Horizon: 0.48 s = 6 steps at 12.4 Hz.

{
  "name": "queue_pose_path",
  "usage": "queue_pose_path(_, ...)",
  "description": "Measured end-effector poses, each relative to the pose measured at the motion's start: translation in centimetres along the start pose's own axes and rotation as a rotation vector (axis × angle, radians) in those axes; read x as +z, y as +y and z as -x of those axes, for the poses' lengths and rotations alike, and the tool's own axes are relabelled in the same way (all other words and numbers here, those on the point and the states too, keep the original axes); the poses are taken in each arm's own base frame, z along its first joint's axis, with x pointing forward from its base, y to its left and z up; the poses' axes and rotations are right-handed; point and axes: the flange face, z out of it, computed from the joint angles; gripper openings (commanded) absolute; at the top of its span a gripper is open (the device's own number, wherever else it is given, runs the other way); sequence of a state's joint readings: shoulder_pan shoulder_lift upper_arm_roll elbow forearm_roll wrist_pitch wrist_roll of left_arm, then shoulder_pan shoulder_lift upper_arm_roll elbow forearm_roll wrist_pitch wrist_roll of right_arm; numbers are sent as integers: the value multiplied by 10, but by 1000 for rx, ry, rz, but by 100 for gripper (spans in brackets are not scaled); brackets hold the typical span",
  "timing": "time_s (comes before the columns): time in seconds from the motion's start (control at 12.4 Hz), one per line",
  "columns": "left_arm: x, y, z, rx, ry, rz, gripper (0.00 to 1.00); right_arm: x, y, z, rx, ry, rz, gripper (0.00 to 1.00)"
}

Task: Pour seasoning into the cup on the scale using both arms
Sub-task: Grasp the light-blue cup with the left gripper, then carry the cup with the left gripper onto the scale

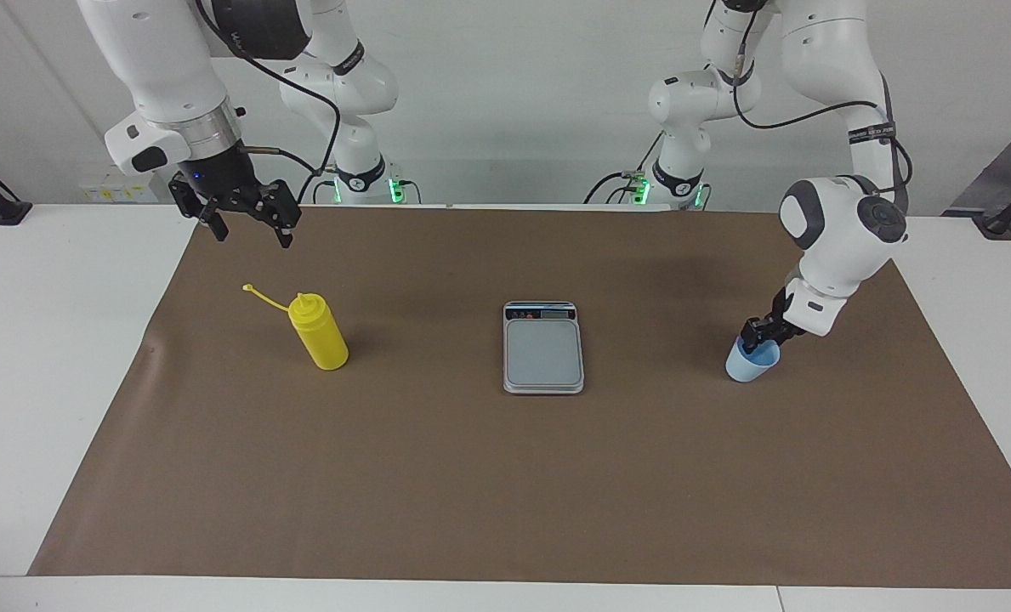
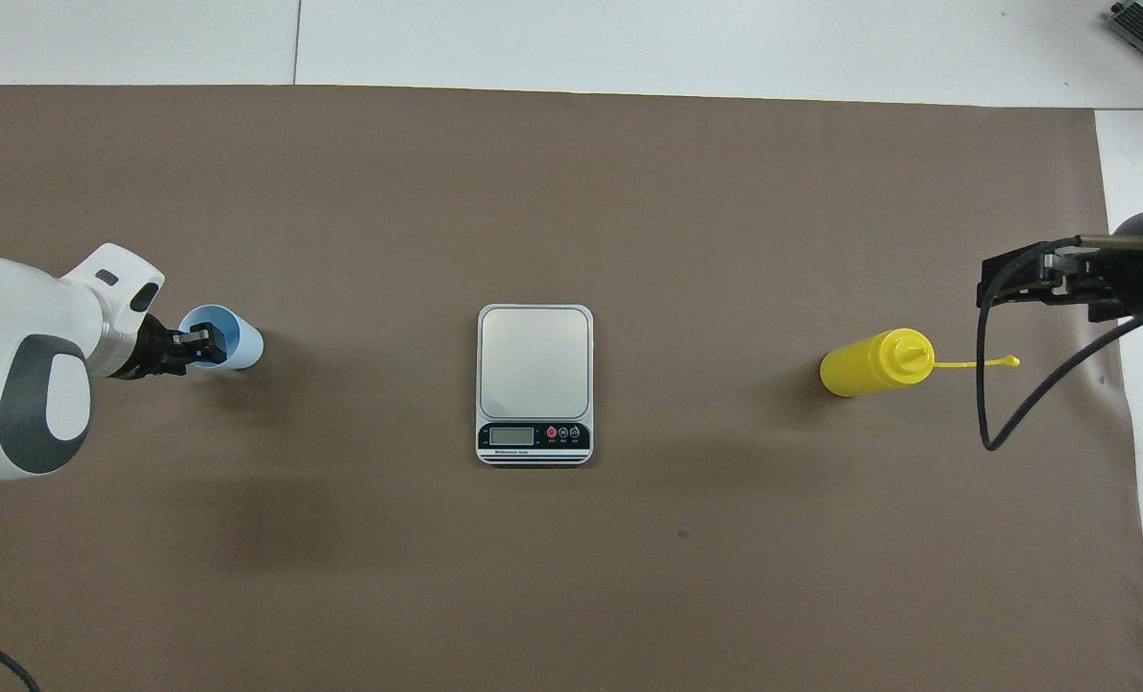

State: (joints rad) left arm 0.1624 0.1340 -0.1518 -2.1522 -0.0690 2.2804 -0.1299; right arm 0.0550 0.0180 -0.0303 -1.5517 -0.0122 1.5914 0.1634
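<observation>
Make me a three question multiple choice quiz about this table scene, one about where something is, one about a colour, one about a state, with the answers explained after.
1. Where is the scale?
A. Between the bottle and the cup
B. Under the cup
C. At the right arm's end of the table

2. What colour is the bottle?
A. Red
B. Yellow
C. Green

3. What is on the scale now?
A. The cup
B. The bottle
C. Nothing

Answers:
1. A: the scale lies mid-table, the bottle toward the right arm's end and the cup toward the left arm's end.
2. B: its body, nozzle and cap strap are all yellow.
3. C: its platform is bare; the cup stands on the brown mat with the left gripper at its rim, and the right gripper hangs over the mat near the bottle.
</observation>
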Motion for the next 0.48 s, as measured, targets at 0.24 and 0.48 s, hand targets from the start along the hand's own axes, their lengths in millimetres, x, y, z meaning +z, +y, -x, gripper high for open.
queue_pose_path(0.24, -3, 7, -1, 16, 1, 0, 0, 0, 0, 0, 0, 0, 0, 100)
queue_pose_path(0.48, -37, 15, -15, 49, -7, -7, 0, 0, 0, 0, 0, 0, 0, 100)
